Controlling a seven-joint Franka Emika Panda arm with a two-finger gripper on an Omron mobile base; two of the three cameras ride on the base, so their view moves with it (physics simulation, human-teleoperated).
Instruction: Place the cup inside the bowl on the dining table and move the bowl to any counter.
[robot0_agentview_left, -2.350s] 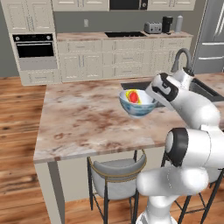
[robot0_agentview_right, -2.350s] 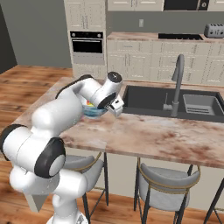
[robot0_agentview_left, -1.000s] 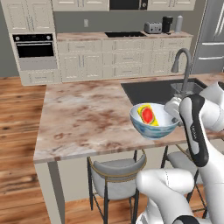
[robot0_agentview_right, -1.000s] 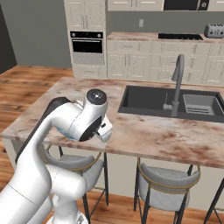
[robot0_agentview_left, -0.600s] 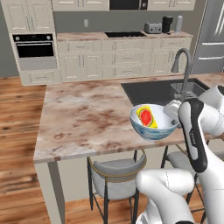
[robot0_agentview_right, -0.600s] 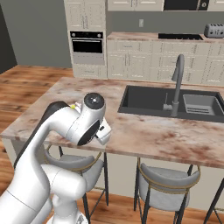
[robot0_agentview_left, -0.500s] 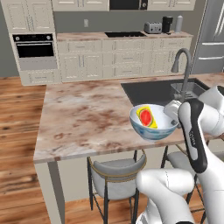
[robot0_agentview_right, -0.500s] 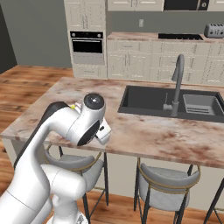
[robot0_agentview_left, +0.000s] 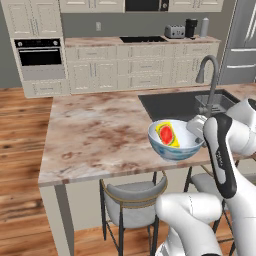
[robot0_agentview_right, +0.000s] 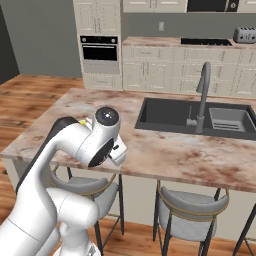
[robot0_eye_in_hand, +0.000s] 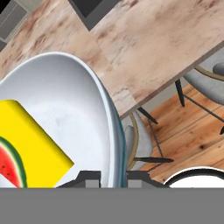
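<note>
Since a second ago, we see almost no change: our pincer (robot0_eye_in_hand: 113, 176) holds the same pose, its two fingers narrowly clamped on the rim of the round wide bowl with white inside and pale blue-grey patterned outside (robot0_agentview_left: 176, 139). One fingertip sits inside the rim and one outside. We carry the bowl lifted at the front edge of the beige-brown marbled stone dining tabletop (robot0_agentview_left: 95, 135), just in front of the dark sink (robot0_agentview_left: 175, 103) and above a grey metal-framed stool (robot0_agentview_left: 131, 195). The small bright yellow cup with a red watermelon slice on it (robot0_agentview_left: 167, 134) lies on its side within the bowl. In the hand view we look down past the rim to the wooden floor (robot0_eye_in_hand: 197, 135).
</note>
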